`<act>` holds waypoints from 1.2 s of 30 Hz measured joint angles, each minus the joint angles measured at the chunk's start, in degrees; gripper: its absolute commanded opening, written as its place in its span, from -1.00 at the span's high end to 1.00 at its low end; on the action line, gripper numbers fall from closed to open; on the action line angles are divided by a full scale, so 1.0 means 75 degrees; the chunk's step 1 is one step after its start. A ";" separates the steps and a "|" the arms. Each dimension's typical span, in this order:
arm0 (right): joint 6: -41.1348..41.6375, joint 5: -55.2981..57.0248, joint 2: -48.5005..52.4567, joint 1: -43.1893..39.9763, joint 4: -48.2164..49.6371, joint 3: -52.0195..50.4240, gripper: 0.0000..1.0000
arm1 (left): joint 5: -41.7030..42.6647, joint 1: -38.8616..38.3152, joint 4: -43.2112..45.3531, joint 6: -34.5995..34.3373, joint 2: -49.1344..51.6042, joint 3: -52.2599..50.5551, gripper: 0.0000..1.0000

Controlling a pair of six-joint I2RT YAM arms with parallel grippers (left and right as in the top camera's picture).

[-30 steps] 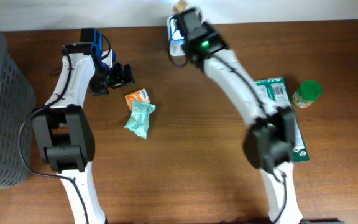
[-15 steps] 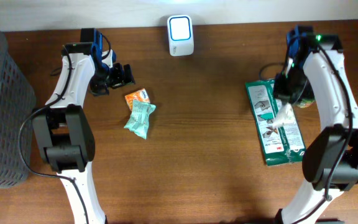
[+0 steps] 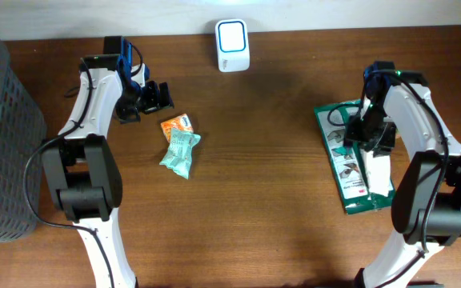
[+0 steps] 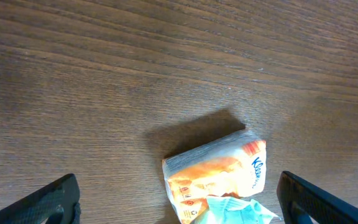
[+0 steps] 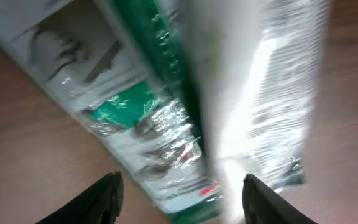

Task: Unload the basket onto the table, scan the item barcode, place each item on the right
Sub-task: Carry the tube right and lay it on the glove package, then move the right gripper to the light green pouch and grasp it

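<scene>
1. Overhead, a scanner (image 3: 232,36) is seen at 12 o'clock on the table (image 3: 270,208), with its lit window turned up.
2. 2 small items are found just beside the left gripper (image 3: 160,96): an orange pack (image 4: 219,171) and, touching it at 5 o'clock, a teal packet (image 3: 181,152).
3. The left jaws are spread wide and nothing is held.
4. In the left wrist view the orange pack is framed between the fingers, with its long axis run from 8 to 2 o'clock. That is nearly along the closing line, so a wrist turn is judged needed before a grip.
5. The right gripper (image 3: 372,136) is held over a green pack (image 3: 344,164) and a white pouch (image 3: 379,170) at 3 o'clock. Its jaws are seen parted in a blurred wrist view and holding nothing.
6. The orange pack is judged the likeliest item for scanning. The left arm is far nearer, and the scanner lies at 1 o'clock from the pack.
</scene>
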 measured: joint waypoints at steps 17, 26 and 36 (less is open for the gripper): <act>0.2192 -0.4211 0.1536 0.5380 0.5251 0.1274 0.03 | 0.0000 0.0000 0.0000 0.0000 0.0000 0.0000 -0.98; 0.3034 -0.4182 0.1953 0.6254 0.6146 0.1262 0.04 | 0.0000 0.0000 0.0000 0.0000 0.0000 0.0000 -0.98; 0.1649 -0.4497 0.2235 0.5406 0.3232 0.1559 0.03 | 0.0000 0.0000 0.0003 0.0000 0.0000 0.0000 -0.98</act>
